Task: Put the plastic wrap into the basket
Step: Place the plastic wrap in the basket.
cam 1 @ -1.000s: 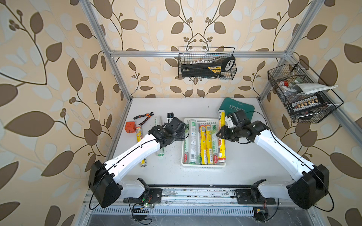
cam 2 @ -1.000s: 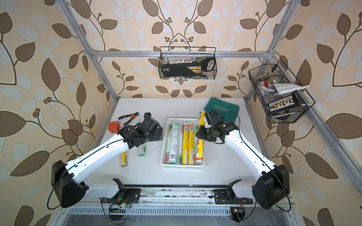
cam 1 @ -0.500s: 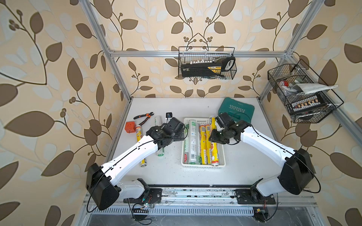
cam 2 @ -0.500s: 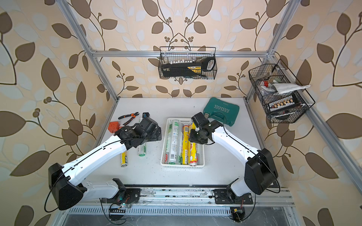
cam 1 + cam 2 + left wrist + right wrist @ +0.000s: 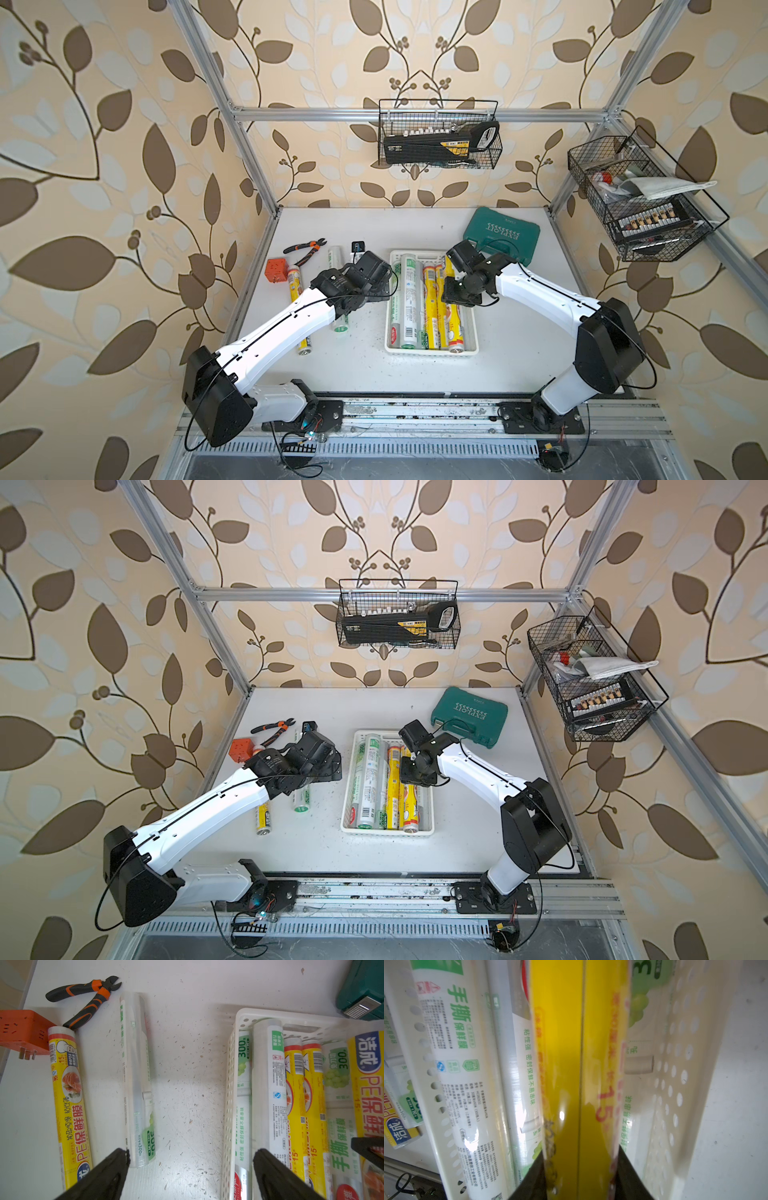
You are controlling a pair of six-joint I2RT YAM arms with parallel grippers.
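We've got orange-handled pliers [image 5: 305, 250] near an orange plug cube [image 5: 276, 270], a green tool case [image 5: 501, 233] farther back, and two black wire baskets [image 5: 424, 120] [image 5: 582, 166] up on the walls.

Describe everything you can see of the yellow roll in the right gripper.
The yellow roll is a long slim cylinder in glossy yellow film with red print and a lengthwise seam line. The right gripper is shut on it from both sides. It runs lengthwise over the basket, parallel to and above the white-green rolls there. Whether it rests on them I cannot tell.
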